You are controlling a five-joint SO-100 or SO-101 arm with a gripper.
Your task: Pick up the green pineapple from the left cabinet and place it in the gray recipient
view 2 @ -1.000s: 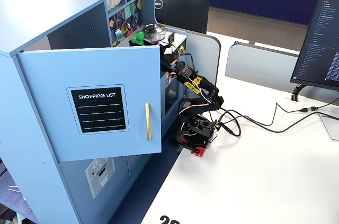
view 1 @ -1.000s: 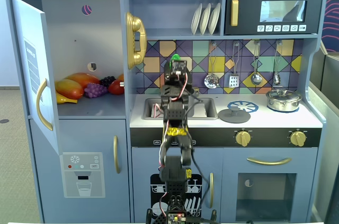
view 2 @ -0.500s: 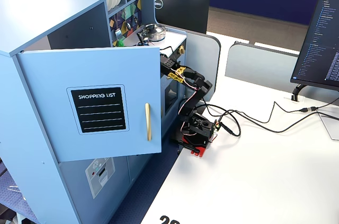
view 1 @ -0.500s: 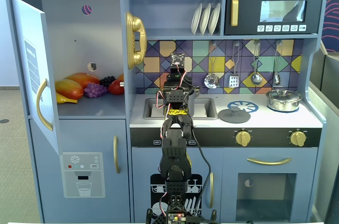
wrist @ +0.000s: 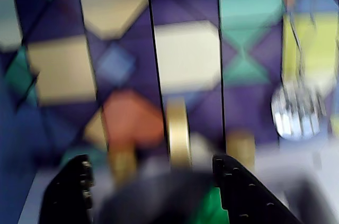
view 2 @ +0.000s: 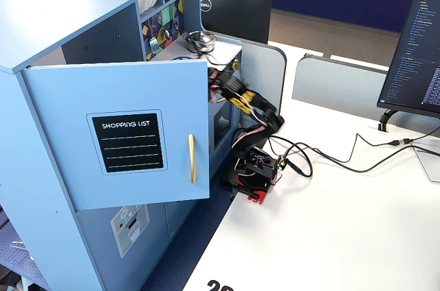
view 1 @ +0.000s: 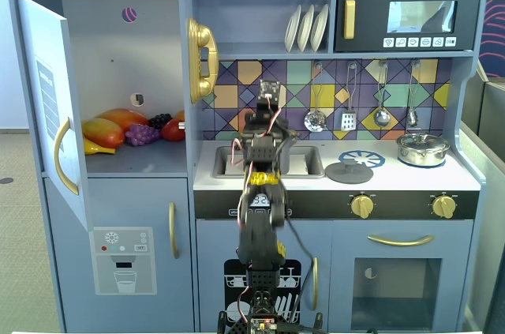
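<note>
Wrist view blurred: gripper [wrist: 151, 192] fingers spread at bottom edge, green pineapple [wrist: 207, 211] sliver between them inside dark gray recipient [wrist: 148, 203], mostly cut off.

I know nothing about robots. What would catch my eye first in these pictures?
Probably the big blue toy kitchen filling the front fixed view, with a black robot arm reaching up over its sink. Next, the left cabinet standing open, colourful toy fruit piled on its shelf. In the blurry wrist view, something green shows low between the gripper fingers.
</note>
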